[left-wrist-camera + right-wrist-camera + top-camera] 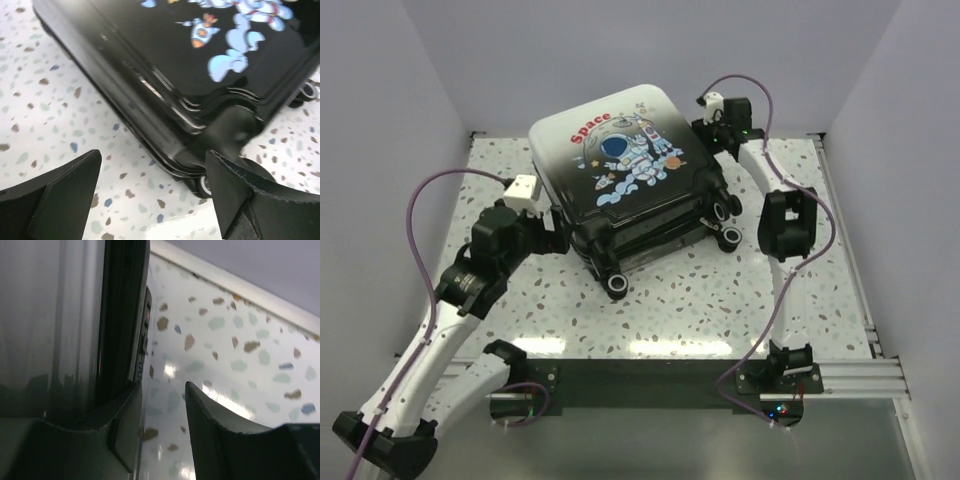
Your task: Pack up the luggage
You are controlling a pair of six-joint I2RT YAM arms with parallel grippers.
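From above: the luggage lies flat and shut in the middle of the speckled worktop, astronaut print and red "Space" facing up, its black wheels pointing to the near edge. The left hand is raised at the case's left side, right by the shell. The right hand is over at the far right corner, tucked close to the case.

Over to the left wrist: the left hand is spread wide, and between its fingers there's only bare worktop. The luggage runs across just ahead, glossy black with the little rocket showing, and one wheel peeks in beside the right-hand finger.

Now the right wrist: the right hand is narrow, with a slim gap and only worktop seen through it. One finger sits right up against the side of the luggage, which fills the left of the view as a grey wall with its dark seam running upward. Whether that finger actually touches, I cannot tell.
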